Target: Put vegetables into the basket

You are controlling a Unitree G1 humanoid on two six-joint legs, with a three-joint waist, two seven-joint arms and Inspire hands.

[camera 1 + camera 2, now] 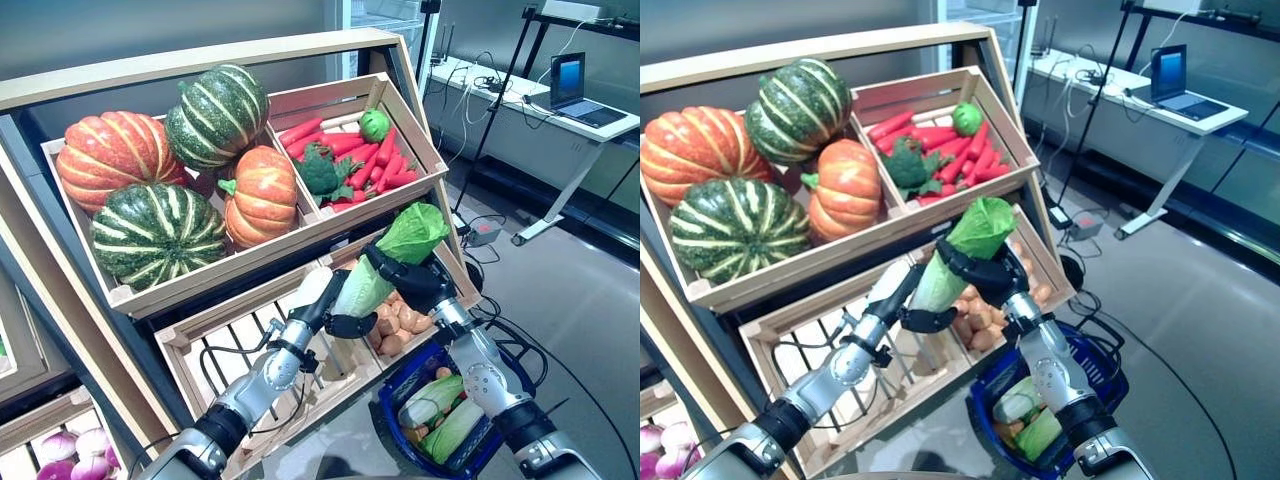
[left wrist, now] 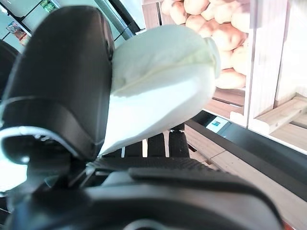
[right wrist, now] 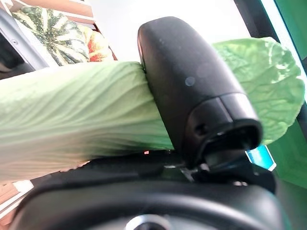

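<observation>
The blue basket [image 1: 395,402] sits on the floor just below the right hand [image 1: 412,281] and already holds two napa cabbages [image 1: 443,412] and some smaller pieces. A third napa cabbage [image 1: 390,258] is up in the air between both hands, tilted, leafy end uppermost. The right hand is clenched round its green upper half; its wrist view shows the thumb pressed across the leaves. The left hand [image 1: 345,322] is curled round the pale stalk end, thumb against the white base in its own wrist view.

This looks like a handover or a two-handed carry, with the drop into the basket not yet made. To do it well, one hand should let go cleanly before the other swings, or the leaves may tear. The right hand is nearer the basket, so it is the likelier carrier; lowering stalk-first beside the cabbages already inside should stop it rolling off the rim.

Just beyond the hands lies the crate of potatoes [image 1: 395,322], and beyond that the upper shelf crates of carrots [image 1: 392,163], broccoli [image 1: 322,172] and pumpkins [image 1: 262,198].
</observation>
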